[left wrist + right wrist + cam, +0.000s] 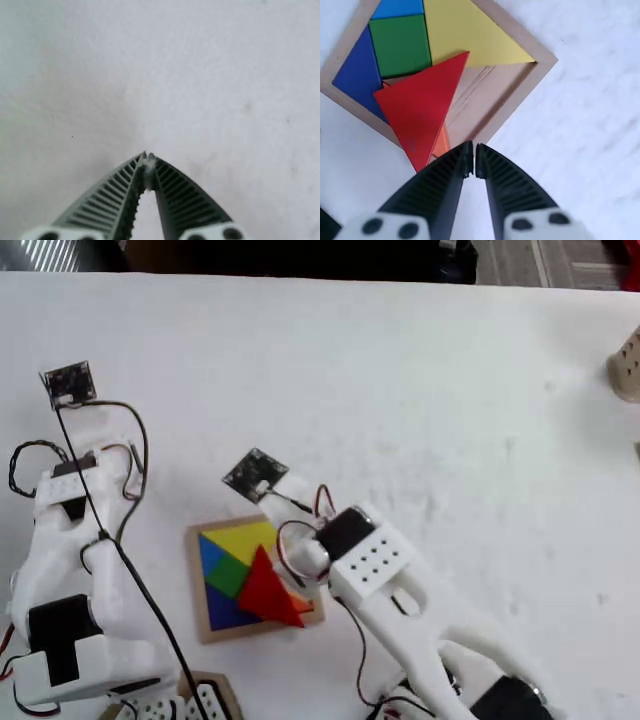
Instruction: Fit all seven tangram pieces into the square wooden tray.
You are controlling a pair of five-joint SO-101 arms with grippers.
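Risk first: my right jaws sit just beside the near tip of the red triangle (422,107), and that piece isn't seated. It lies tilted across the tray (530,75), propped on an orange piece (440,145), with its tip hanging over the rim. A nudge from here could ride it up and out over the rim. It could also shove the whole tray along the surface (450,390), as nothing pins the tray down. A pinch on that thin edge would likely slip.

Right jaws: clenched almost fully, a hairline gap at the tips, gripping nothing. Can't tell if they touch the red tip.

Left jaws: clenched, empty, over bare surface, far left and well apart from the tray.

Outward: yellow triangle (465,35), green square (400,45) and blue piece (355,75) lie flat in the tray. A bare wood slot shows beside the red triangle. The tray sits near-centre on the surface.
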